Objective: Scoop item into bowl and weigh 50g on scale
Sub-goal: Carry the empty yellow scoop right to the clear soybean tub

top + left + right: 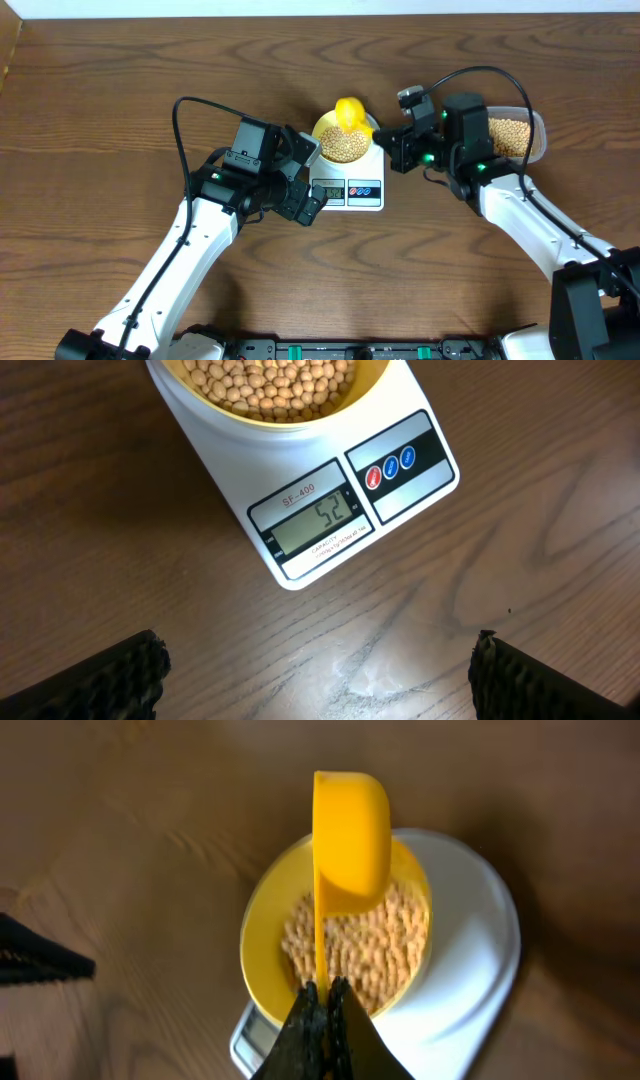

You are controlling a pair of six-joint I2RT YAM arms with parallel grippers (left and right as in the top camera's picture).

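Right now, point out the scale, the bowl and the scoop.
scale [318, 520], left wrist view, on its display.
bowl [262, 935], right wrist view, on its left inner wall.
scoop [350, 835], right wrist view, on its cup.

The left arm stretches forward, wrist tipped down, its left gripper [320, 680] spread wide and holding nothing. The right arm bends inward, its right gripper [322, 1002] pinched tight on the handle of the yellow scoop [350, 830], whose cup sits straight ahead of the fingertips.

We are holding our tool [320, 675] spread above the desk [120, 540]; the scale [320, 490] under the beans [270, 385] is showing 52.
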